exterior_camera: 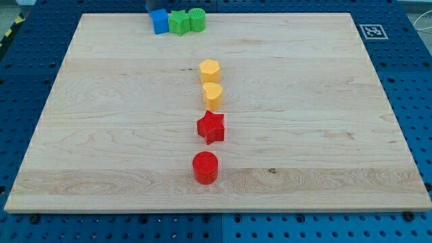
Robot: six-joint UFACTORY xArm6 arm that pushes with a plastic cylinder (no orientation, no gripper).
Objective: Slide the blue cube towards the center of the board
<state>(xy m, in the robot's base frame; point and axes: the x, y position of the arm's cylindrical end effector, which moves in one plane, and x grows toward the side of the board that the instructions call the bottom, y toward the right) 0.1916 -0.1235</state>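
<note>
Blue cube (159, 21) sits at the top edge of the board (101, 135), left of centre, touching a green star-like block (179, 23), with a green cylinder (196, 19) just beyond. My tip isn't clearly in view, only a dark hint above the cube, so its state I cannot tell. Best play, I'd judge: get behind the cube from the top and push down and slightly right, avoiding the greens. Matte plastic blocks, pale grained wood. Mid-board: yellow hexagonal block (210, 70), yellow heart (212, 95), red star (211, 127), red cylinder (205, 167).
</note>
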